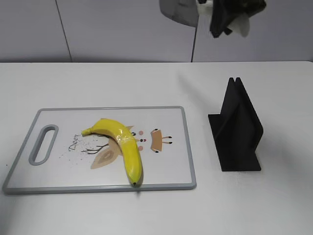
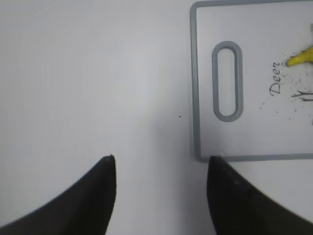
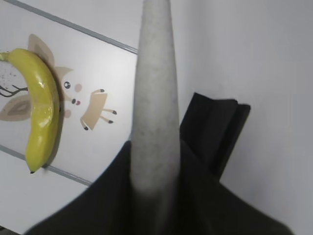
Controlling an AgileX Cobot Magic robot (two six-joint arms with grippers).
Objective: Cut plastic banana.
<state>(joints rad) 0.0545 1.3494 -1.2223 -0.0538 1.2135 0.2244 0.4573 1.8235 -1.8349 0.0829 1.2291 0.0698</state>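
Observation:
The plastic banana [image 1: 122, 144] is glossy yellow and curved. It lies on a white cutting board [image 1: 166, 117] with a grey rim and a deer print, dark tip towards the front edge. It also shows in the right wrist view [image 3: 41, 110], and its stem tip shows in the left wrist view [image 2: 299, 58]. My right gripper [image 1: 227, 19] is high above the table's back right, shut on a pale grey knife [image 3: 154, 73] whose blade [image 1: 178, 12] points left. My left gripper [image 2: 161, 159] is open and empty over bare table, left of the board's handle end [image 2: 227, 81].
A black knife stand [image 1: 237, 129] stands upright on the table right of the board; it also shows in the right wrist view [image 3: 215, 127]. The table is white, with a grey wall behind it.

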